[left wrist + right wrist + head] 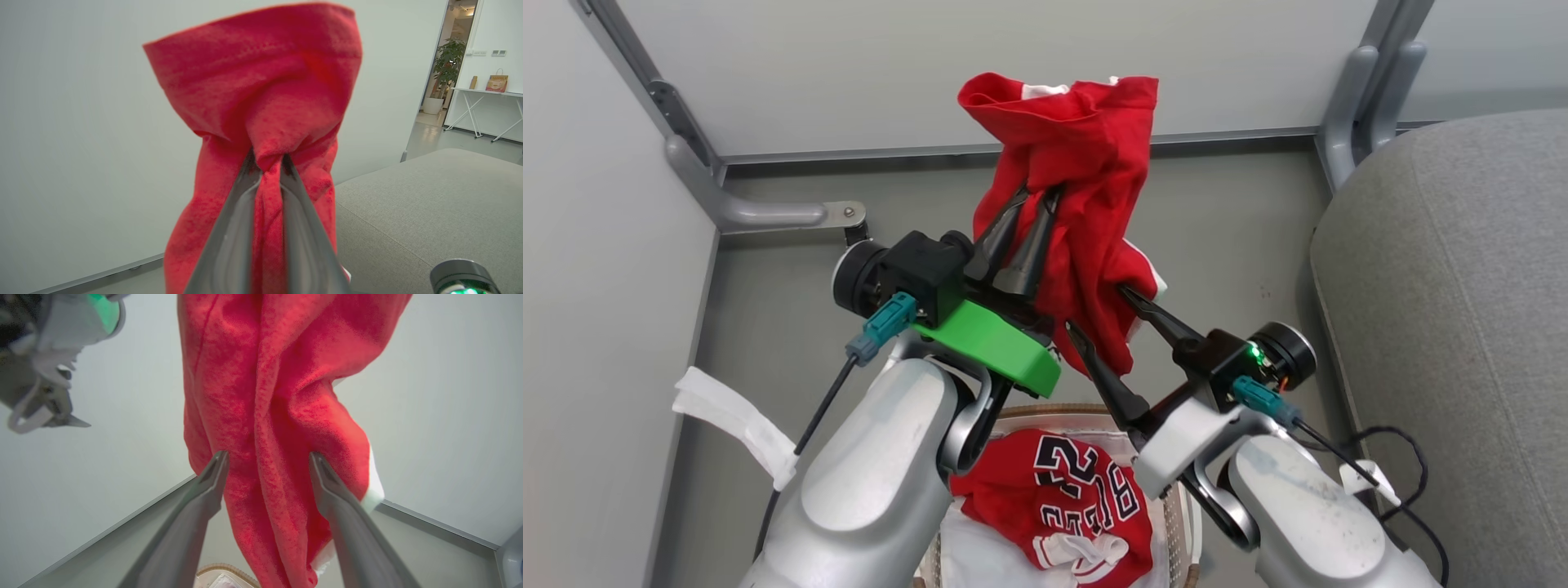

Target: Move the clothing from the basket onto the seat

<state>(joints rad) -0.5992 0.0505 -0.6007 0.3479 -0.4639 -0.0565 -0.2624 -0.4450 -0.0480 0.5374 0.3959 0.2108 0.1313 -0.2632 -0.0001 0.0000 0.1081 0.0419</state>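
Plain red garment (1086, 163): bunched, lifted clear above the basket (1054, 411), white trim showing at top and right edge
Left gripper (1037, 194): fingers pinched together in the garment's upper folds
Right gripper (1096, 308): fingers spread wide, one on either side of the lower hanging end
Jersey (1070, 498): red with black-and-white numerals, crumpled in the basket on the white lining cloth (980, 551)
Seat (1445, 327): grey upholstery, at the right edge
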